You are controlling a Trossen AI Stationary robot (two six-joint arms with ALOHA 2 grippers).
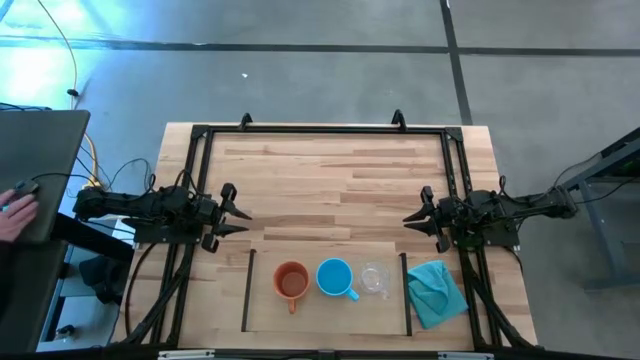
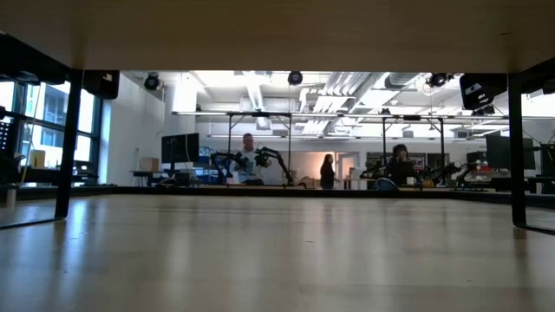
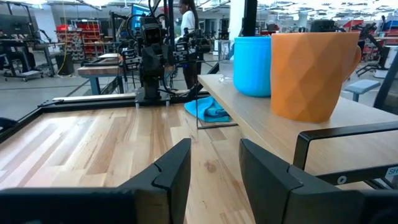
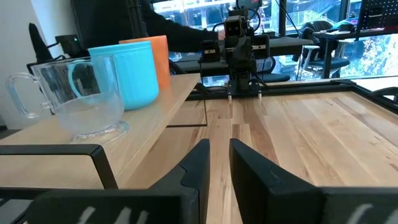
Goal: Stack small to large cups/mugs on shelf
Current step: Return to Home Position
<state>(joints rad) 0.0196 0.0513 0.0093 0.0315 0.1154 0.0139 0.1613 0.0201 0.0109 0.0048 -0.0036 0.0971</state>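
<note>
There's the orange mug (image 1: 291,282), faceted; the blue mug (image 1: 334,277), bright; the glass cup (image 1: 374,279), clear. Pale wooden shelf (image 1: 320,318), thin black strips (image 1: 247,290), striped blond-and-tan surface (image 1: 330,180), teal cloth (image 1: 436,292).

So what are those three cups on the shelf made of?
The orange mug has a matte, faceted surface. It could be plastic or ceramic; I can't tell which. The blue mug is opaque with fine vertical ribs, so probably plastic. The small cup is see-through and looks like glass, though clear plastic is possible.
</note>
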